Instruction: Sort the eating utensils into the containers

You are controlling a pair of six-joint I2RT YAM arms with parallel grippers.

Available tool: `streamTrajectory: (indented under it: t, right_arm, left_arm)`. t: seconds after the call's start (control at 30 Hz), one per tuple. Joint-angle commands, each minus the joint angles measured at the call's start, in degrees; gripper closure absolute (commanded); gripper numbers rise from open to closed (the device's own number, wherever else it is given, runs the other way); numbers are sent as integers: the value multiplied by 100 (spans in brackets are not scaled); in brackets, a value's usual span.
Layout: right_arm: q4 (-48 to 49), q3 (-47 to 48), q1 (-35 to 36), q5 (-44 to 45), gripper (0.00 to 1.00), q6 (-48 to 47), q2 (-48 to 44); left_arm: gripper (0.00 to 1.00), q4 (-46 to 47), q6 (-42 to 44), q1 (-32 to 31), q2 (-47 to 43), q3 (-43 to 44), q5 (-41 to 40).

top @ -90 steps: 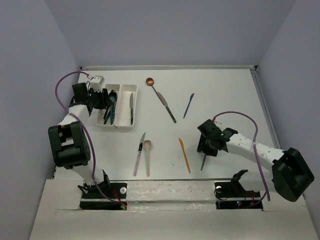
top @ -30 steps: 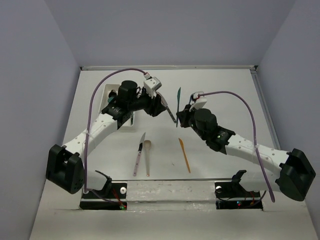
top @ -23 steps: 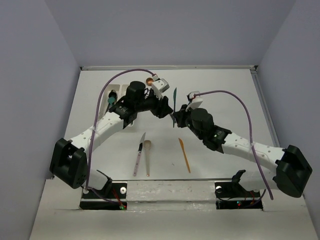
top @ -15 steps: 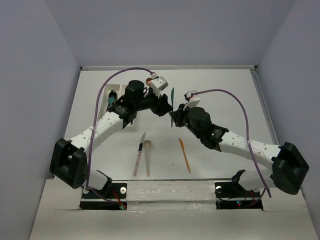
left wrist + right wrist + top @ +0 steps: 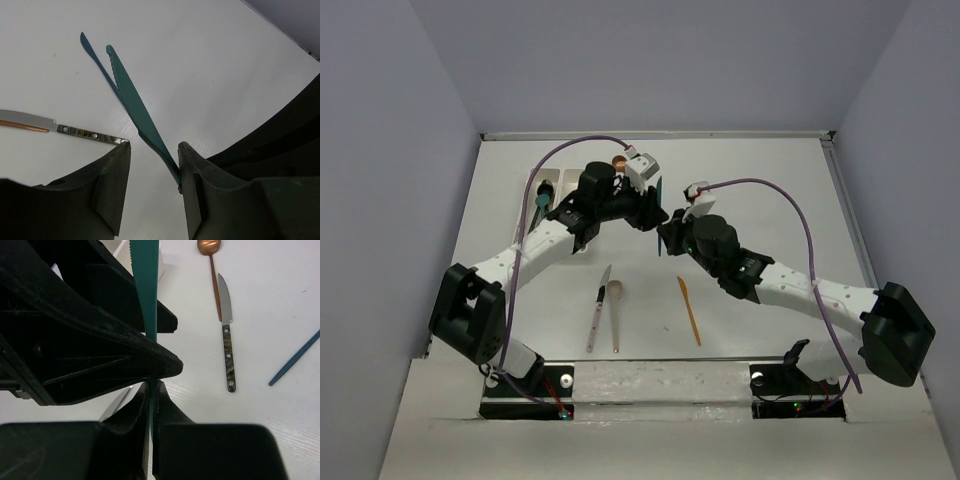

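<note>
A teal knife (image 5: 145, 280) is held roughly level above the table's middle, with my right gripper (image 5: 152, 386) shut on its front end. My left gripper (image 5: 154, 147) is open around the same teal knife (image 5: 131, 102), which rests against one finger with a gap to the other. In the top view the left gripper (image 5: 653, 208) and right gripper (image 5: 665, 232) meet nose to nose. The white containers (image 5: 548, 177) sit at the back left, partly hidden by the left arm, one holding a teal utensil (image 5: 539, 205).
On the table lie a copper spoon (image 5: 210, 250), a silver knife with a dark handle (image 5: 227, 340) and a thin blue utensil (image 5: 295, 357). Nearer the front are an orange knife (image 5: 690, 310), a beige spoon (image 5: 615, 305) and a pink-handled knife (image 5: 597, 310).
The left arm swung from the containers to the centre. The right gripper lifted the teal knife and carried it left into the left gripper's jaws, which have narrowed a little.
</note>
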Motion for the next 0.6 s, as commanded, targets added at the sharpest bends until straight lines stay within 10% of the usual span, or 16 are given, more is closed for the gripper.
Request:
streamTrajectory:
  t: [0.0, 0.2, 0.3, 0.43, 0.57]
  right_arm:
    - [375, 279, 58, -20, 100, -55, 30]
    - [340, 296, 58, 41, 100, 6, 214]
    - [16, 419, 58, 191, 100, 94, 337]
    - [-696, 744, 58, -89, 65, 225, 583]
    - [-846, 473, 58, -82, 62, 462, 374]
  left_arm:
    - [52, 401, -269, -45, 72, 223, 4]
    - [99, 480, -560, -45, 222, 205, 241]
    - [100, 226, -341, -19, 231, 258, 110]
    - [100, -205, 134, 462, 117, 215, -232]
    - [100, -135, 818, 1474, -112, 13, -811]
